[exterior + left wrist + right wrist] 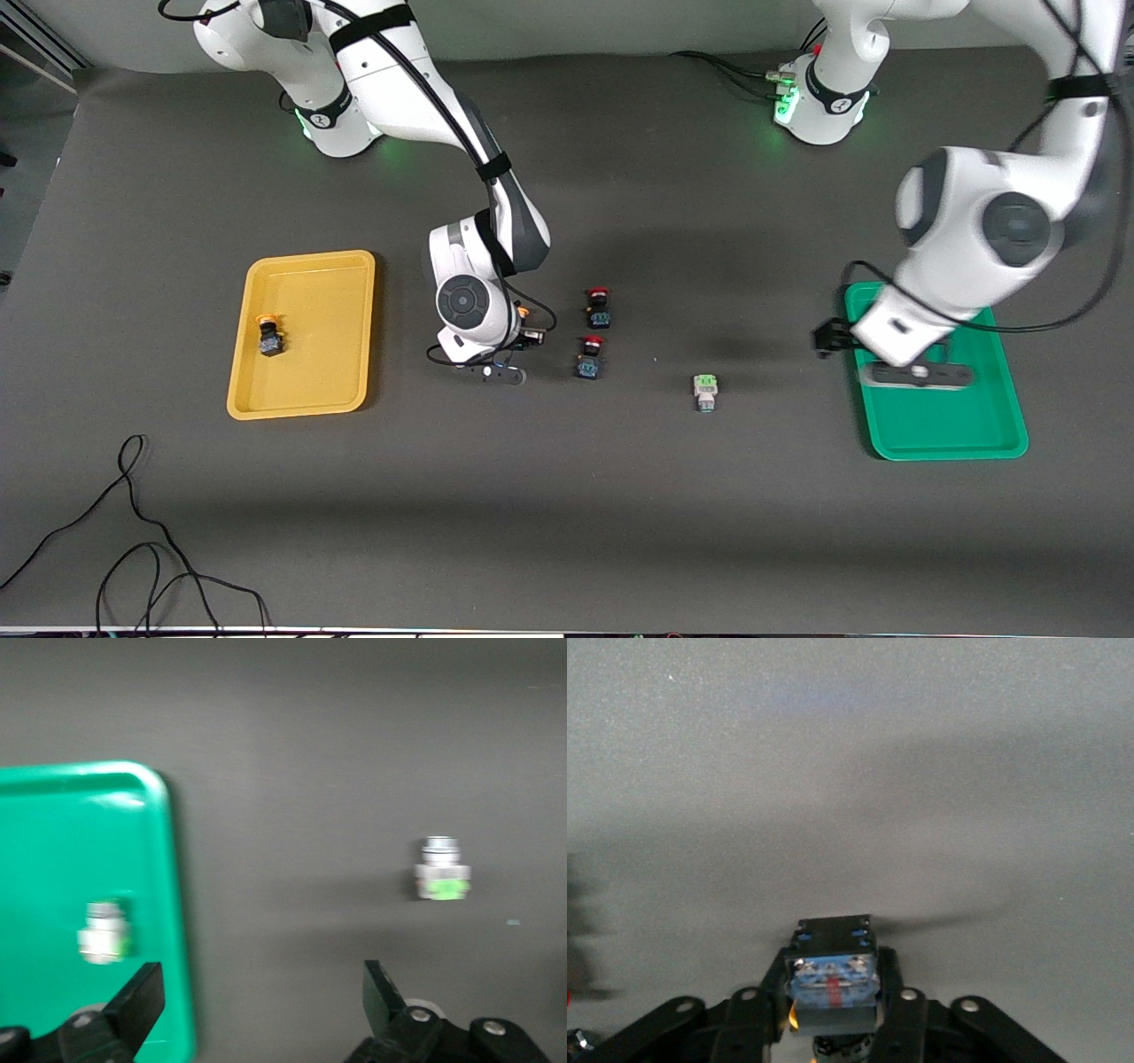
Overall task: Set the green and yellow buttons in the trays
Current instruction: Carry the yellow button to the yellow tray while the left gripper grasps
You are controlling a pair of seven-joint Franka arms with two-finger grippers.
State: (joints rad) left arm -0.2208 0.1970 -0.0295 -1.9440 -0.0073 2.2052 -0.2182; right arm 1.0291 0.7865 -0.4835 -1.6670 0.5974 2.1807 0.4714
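The yellow tray (310, 390) lies toward the right arm's end and holds one yellow button (268, 335). Between that tray and the red buttons, low over the table, my right gripper (833, 992) is shut on a second yellow button (833, 974) with a black-blue body; its orange cap (523, 312) shows beside the hand. The green tray (957, 425) lies toward the left arm's end. My left gripper (261, 997) hangs open and empty over that tray's rim (168, 904). One green button (104, 933) lies in the tray, another (705, 391) (441, 870) on the table.
Two red-capped buttons (599, 307) (591, 356) stand mid-table, close beside the right gripper. A black cable (133, 549) loops on the table near the front edge at the right arm's end.
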